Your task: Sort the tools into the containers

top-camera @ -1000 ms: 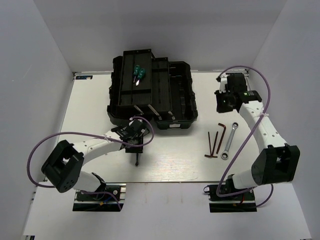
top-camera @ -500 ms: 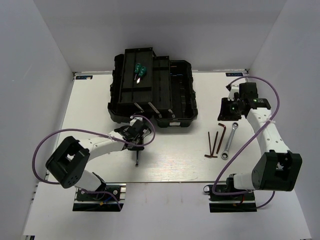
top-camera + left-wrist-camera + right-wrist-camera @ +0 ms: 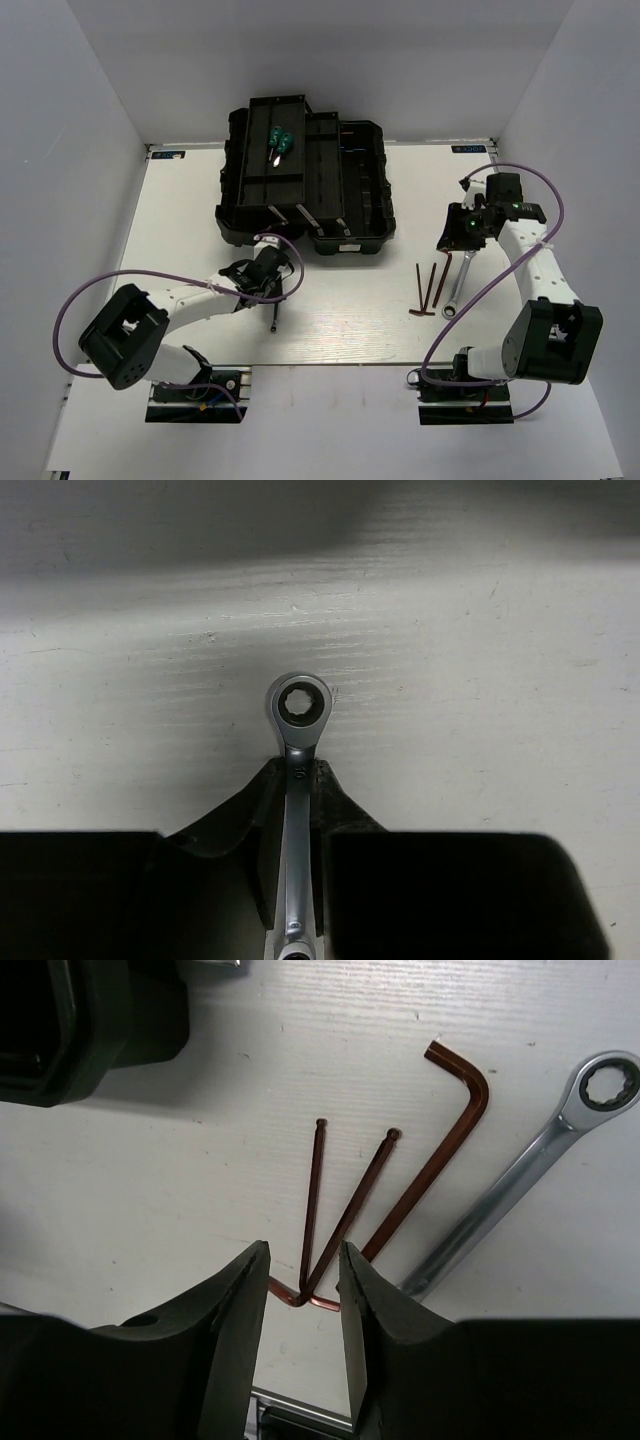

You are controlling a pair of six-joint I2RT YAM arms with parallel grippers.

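just on the near side of the toolbox (image 3: 365, 190), the left tool (image 3: 297, 780) is clamped on the shank of the small wrench (image 3: 298, 705), with a finger pressed to each side. the wrench's ring end sticks out past the fingertips, pointing away from the toolbox and low over the white tabletop (image 3: 480, 680) (whether it touches the surface i cannot tell).

off the toolbox's near right corner lie the three hex keys (image 3: 350, 1212). the two thin ones meet at their bent ends and the thicker one lies just beside them, on the side away from the toolbox. the larger wrench (image 3: 505, 1188) lies on the tabletop one step farther from the toolbox again.

the right tool (image 3: 303, 1260) hangs over the bent end of the thicker key with its jaws apart, gripping nothing.

farther back the toolbox itself sits open, and the two green-handled screwdrivers (image 3: 278, 143) lie together in its far left compartment.
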